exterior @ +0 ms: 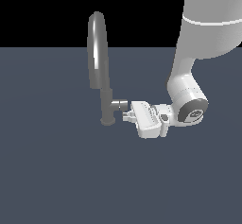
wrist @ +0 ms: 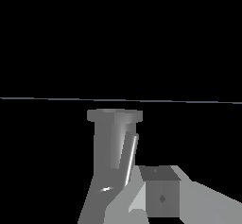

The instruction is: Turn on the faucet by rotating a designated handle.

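Observation:
The faucet (exterior: pixel 98 53) is a tall grey shiny tap with a high arched spout, standing on a small round base at the exterior view's left of centre. The handle (exterior: pixel 119 105) is a short grey stub jutting from the stem toward the exterior view's right. My gripper (exterior: pixel 126 117) lies level, pointing at the stem, just below and beside the stub's end. Its fingers look pressed together and hold nothing. In the wrist view the faucet stem (wrist: pixel 111 147) and the handle's thin pin lever (wrist: pixel 132 157) are close ahead, beside a grey fingertip (wrist: pixel 160 192).
The flat dark blue-grey floor (exterior: pixel 56 171) spreads all round the faucet. My white arm (exterior: pixel 189 86) comes down from the upper part of the exterior view's right side.

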### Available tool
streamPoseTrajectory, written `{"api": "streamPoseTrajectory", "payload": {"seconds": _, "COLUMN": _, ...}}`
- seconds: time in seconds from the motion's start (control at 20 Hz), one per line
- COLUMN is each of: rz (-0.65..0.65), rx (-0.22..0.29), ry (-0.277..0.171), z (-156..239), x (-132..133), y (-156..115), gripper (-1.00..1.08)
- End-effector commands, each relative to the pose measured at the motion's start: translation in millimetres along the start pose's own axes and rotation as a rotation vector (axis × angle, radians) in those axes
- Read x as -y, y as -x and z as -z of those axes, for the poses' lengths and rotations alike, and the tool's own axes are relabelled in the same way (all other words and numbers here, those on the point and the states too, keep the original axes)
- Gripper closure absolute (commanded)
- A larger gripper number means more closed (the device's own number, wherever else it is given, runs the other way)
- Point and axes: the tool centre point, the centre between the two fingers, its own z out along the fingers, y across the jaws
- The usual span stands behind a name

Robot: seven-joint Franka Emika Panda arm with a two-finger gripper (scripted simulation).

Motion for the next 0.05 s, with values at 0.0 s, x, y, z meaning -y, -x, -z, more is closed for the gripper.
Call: {"api": "streamPoseTrajectory", "payload": {"seconds": 0.0, "rz": -0.017, "rx": -0.014, "ry": -0.022, "z": -2.5, "x": 5.5, "y": -23.6, "gripper": 1.08}}
